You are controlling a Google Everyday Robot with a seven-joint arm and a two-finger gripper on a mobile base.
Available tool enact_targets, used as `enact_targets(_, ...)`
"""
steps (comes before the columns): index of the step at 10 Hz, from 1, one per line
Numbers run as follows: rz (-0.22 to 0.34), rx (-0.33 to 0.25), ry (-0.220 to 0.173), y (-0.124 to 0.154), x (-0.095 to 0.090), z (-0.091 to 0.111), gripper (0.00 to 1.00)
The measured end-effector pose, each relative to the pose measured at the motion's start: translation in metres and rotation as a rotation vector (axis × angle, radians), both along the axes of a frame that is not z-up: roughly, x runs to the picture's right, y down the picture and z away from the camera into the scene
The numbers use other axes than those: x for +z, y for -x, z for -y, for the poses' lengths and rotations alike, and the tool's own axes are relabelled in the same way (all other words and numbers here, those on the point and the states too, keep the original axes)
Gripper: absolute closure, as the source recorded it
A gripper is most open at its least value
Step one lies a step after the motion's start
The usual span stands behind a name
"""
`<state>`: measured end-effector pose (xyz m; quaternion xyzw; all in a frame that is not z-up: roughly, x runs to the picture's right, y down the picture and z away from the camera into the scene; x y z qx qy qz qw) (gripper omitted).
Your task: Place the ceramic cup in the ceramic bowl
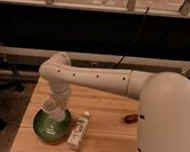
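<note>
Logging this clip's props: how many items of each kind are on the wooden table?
Ceramic cup, at the gripper over the bowl: 1
Green ceramic bowl: 1
White bottle: 1
Small dark red object: 1
Total: 4

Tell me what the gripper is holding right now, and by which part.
The gripper is at the ceramic cup, over the ceramic bowl. Whether it has a grip on the cup, and the exact contact point, cannot be told.

Single camera — set high, behind the arm's shoulder, looking down and forward over the wooden table (pixel 106 106) toward a dark wall. Near view: the arm (pixel 113 81) fills the right foreground. Gripper (pixel 52 108) sits lower left — over the bowl (pixel 50 127).
</note>
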<state>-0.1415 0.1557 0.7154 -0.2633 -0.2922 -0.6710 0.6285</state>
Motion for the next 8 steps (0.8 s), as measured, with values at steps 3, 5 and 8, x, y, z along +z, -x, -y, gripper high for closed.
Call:
enact_targets(3,-0.006,-0.007,0.020,-0.004,-0.005,-0.005,0.21)
enact_targets(5,-0.008,0.000,0.031,-0.010,-0.009,-0.006,0.20)
enact_targets(8,-0.010,0.014,0.037,-0.018,-0.013,-0.005,0.20)
